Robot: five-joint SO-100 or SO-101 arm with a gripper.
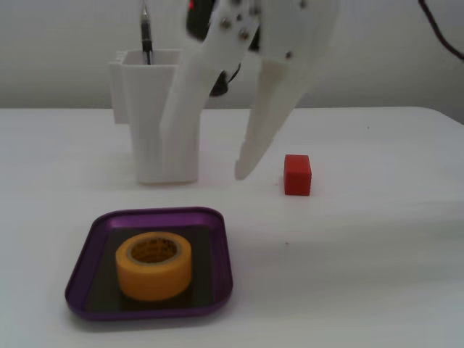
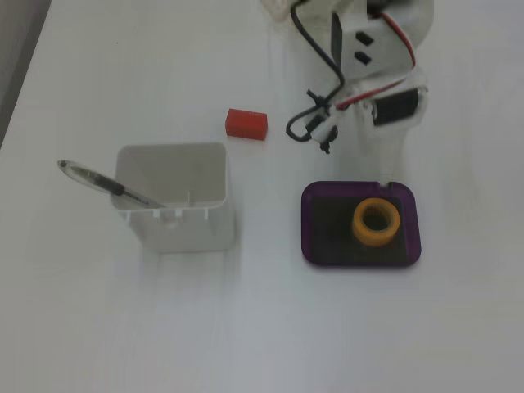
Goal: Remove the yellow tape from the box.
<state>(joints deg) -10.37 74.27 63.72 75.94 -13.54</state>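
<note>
I see the yellow tape [image 1: 154,265] lying flat with its core hole up on the dark floor of the box [image 1: 81,283]; in a fixed view from above, the roll [image 2: 377,223] sits toward the right half of the box [image 2: 312,246], clear of the rim; nothing touches it. My gripper [image 1: 203,174] hangs above the bench [image 1: 362,275] with its white fingers [image 1: 264,130] pointing down and spread well apart; nothing is between them; from the front they hover behind the box and higher than it, in front of the white container [image 1: 156,116]. From above, the gripper [image 2: 383,173] reaches just to the box's far rim; I cannot tell from there whether the tips are over the rim or just short of it. The red cube [image 1: 297,175] rests on the bench right of the fingers in the front view, well apart from the box; a pen [image 2: 106,185] leans in the white container [image 2: 172,209].
</note>
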